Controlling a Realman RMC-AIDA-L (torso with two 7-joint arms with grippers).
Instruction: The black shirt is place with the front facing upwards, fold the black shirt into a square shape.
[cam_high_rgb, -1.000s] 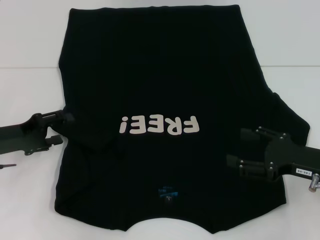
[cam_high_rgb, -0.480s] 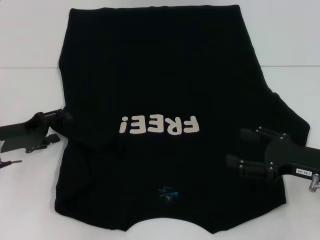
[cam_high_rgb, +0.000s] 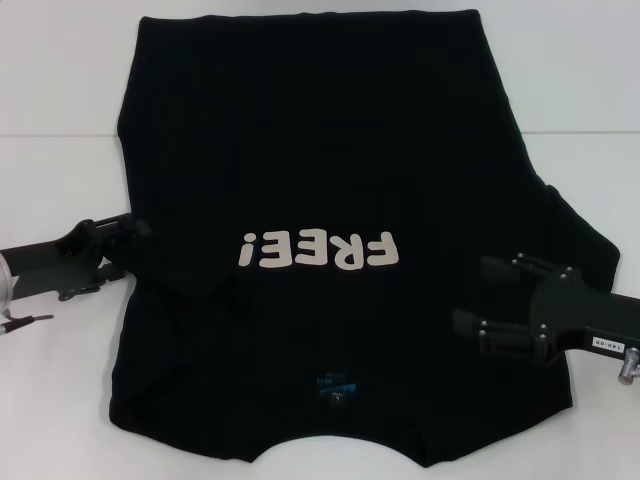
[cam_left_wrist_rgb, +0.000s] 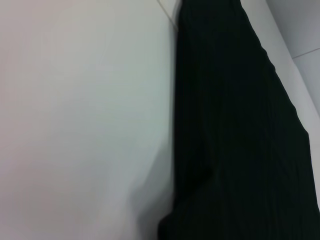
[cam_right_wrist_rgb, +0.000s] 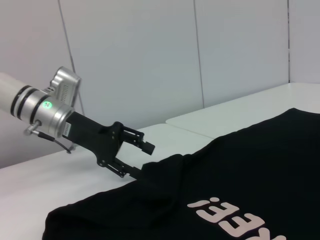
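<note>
While the black shirt (cam_high_rgb: 320, 180) lay flat mid-tabletop, print up | left gripper (cam_high_rgb: 128, 232) at its left edge, jaws spread, nearer that sleeve | right gripper (cam_high_rgb: 490, 300) open above right side.

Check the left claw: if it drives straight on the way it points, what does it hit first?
Most likely the black shirt. The left claw points inward at the shirt's folded left edge and is already at the cloth, with its lower finger reaching the fabric. Whether it touches or sits just above is unclear.
</note>
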